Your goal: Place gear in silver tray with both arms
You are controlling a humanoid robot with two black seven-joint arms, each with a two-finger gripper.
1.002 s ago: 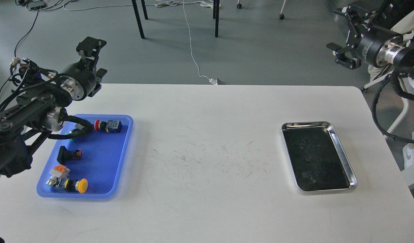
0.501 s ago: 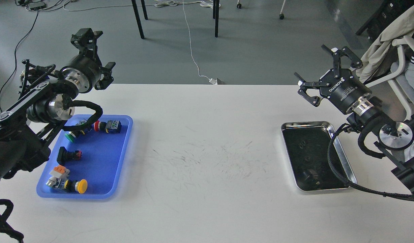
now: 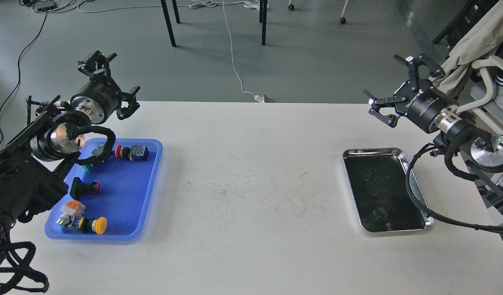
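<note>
The left hand point(image 3: 112, 88), open and empty, hovers over the bench's far-left corner, nearer the blue tray point(image 3: 147, 196); the silver tray point(image 3: 417, 186) lies under the open right hand point(image 3: 393, 92).

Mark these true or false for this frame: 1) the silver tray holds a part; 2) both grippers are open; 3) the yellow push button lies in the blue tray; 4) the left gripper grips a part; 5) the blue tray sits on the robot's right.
1) False. The silver tray shows only its dark reflective bottom; nothing lies in it.
2) True. The left gripper and the right gripper both have their fingers spread.
3) True. The yellow push button lies at the near end of the blue tray.
4) False. The left gripper is empty, raised beyond the blue tray's far end.
5) False. The blue tray is on the robot's left; the silver tray is on its right.
</note>
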